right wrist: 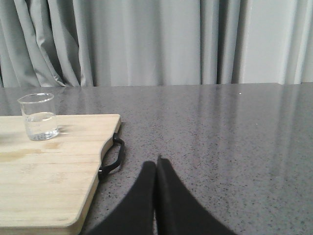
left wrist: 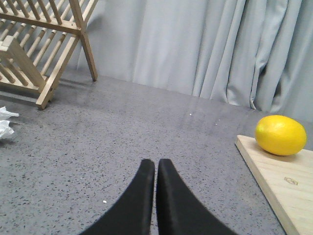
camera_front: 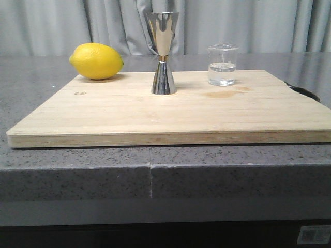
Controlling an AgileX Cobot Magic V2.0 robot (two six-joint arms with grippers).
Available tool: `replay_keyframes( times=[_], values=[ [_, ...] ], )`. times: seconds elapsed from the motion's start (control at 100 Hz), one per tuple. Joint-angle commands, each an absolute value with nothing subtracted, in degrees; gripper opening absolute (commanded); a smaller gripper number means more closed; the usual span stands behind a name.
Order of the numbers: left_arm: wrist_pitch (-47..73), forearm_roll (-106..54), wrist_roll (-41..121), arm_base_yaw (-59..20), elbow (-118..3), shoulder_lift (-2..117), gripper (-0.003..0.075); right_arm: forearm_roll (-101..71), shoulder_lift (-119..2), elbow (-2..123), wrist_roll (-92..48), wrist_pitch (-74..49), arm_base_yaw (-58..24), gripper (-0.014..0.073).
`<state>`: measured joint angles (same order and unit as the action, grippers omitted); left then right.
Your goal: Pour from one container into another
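The small clear glass beaker (camera_front: 223,65), partly filled with clear liquid, stands upright on the back right of the wooden board (camera_front: 170,111); the right wrist view also shows the beaker (right wrist: 38,116). To its left the steel hourglass jigger (camera_front: 163,52) stands upright at the board's back middle. Neither arm appears in the front view. My left gripper (left wrist: 156,164) is shut and empty over the grey counter, left of the board. My right gripper (right wrist: 156,163) is shut and empty over the counter, right of the board.
A yellow lemon (camera_front: 96,61) lies at the board's back left corner. A black handle (right wrist: 112,159) sticks out from the board's right end. A wooden dish rack (left wrist: 41,41) and crumpled white paper (left wrist: 6,122) sit far left. Grey curtains hang behind the counter.
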<state>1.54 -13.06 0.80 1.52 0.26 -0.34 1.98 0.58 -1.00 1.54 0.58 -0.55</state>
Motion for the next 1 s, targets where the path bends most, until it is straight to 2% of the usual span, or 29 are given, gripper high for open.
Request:
replay_keyframes(
  times=[0.0,0.37,0.51,0.72,0.99],
  values=[
    [-3.21,-14.65,0.68,1.09,1.82,-1.57,-0.0019,1.64,1.60,-1.18,1.00,5.54,-0.25,-0.0072],
    [-2.23,-18.66,0.58,1.09,1.31,-1.57,-0.0019,-1.36,1.60,-1.18,1.00,5.27,-0.25,-0.0071],
    [-0.97,-18.90,0.58,1.09,-1.51,-1.57,-0.0019,-3.30,1.44,1.34,1.00,-0.38,-0.25,-0.0071],
    [8.35,-18.58,0.79,1.09,-11.77,1.92,-0.0019,-3.30,-4.07,8.35,1.00,-1.94,-0.25,-0.0071],
    [17.00,-16.54,0.77,1.09,-31.21,16.62,-0.0019,-3.30,-19.77,24.07,1.00,-5.56,-0.25,-0.0071]
  ],
)
